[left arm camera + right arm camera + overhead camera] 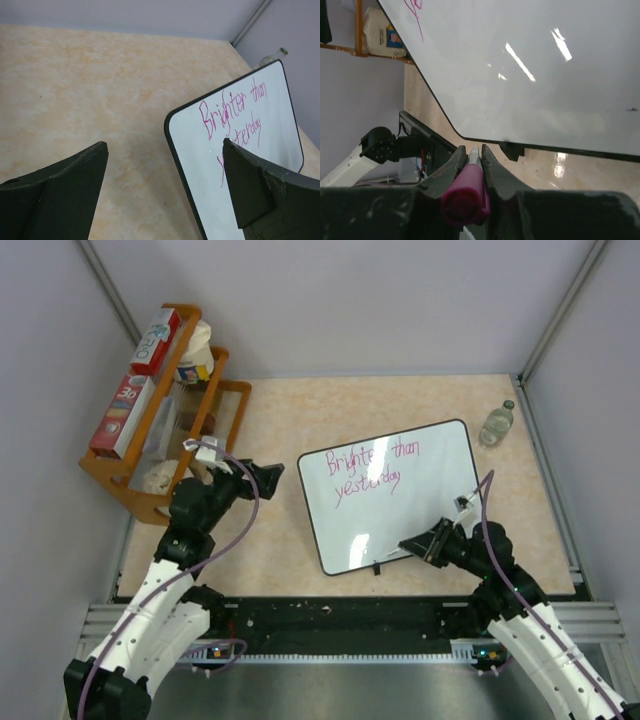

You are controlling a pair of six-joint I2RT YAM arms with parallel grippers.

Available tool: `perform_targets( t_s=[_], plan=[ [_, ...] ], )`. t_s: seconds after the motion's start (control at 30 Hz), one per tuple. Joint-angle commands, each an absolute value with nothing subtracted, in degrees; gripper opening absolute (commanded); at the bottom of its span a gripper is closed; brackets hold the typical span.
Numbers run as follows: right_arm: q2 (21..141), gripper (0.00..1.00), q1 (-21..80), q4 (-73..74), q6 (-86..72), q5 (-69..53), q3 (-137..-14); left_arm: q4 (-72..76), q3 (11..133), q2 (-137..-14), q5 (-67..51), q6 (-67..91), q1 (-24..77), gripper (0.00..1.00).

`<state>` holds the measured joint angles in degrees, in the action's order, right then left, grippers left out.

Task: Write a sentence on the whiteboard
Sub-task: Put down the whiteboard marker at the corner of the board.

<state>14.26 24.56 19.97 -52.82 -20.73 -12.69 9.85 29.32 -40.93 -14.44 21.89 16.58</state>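
Whiteboard [400,510] lies flat mid-frame on the surface [280,540], turned at an angle. Sentence [362,472] in pink sits in its upper left, two lines: "Brighter than / yesterday". Writing looks done to me; probably only putting the marker [466,192] down is left. Right jaws are clenched on that pink marker at the board's lower edge, away from the words. Left jaws gape wide, empty, just left of the board. Wooden rack [165,430] at upper left holds boxes, a tub and a bag. Clear bottle [497,424] at upper right; contents can't tell.
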Motion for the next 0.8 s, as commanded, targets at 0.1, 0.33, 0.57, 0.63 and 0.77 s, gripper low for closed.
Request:
perform_targets(
  t_s=[0.1, 0.33, 0.57, 0.63, 0.77],
  plan=[
    [9.67, 0.00, 23.91, 26.80, -59.23, -26.89, -9.32, 7.47, 31.64, -40.51, -4.75, 24.43, 16.35, 0.99],
    [4.58, 0.00, 23.99, 31.90, -62.14, -27.86, -6.60, 9.22, 31.20, -41.57, -2.81, 25.40, 16.35, 0.99],
    [1.06, 0.10, 23.99, 33.84, -64.77, -25.67, -3.60, 10.02, 31.73, -41.22, -0.53, 25.84, 16.44, 0.99],
    [1.05, 0.13, 23.91, 34.01, -64.78, -24.44, -3.69, 10.55, 31.47, -40.70, -0.53, 25.49, 16.44, 0.99],
    [1.49, 0.26, 23.99, 34.19, -64.69, -22.77, -4.22, 12.04, 30.32, -39.99, 1.32, 25.40, 16.44, 0.99]
  ],
)
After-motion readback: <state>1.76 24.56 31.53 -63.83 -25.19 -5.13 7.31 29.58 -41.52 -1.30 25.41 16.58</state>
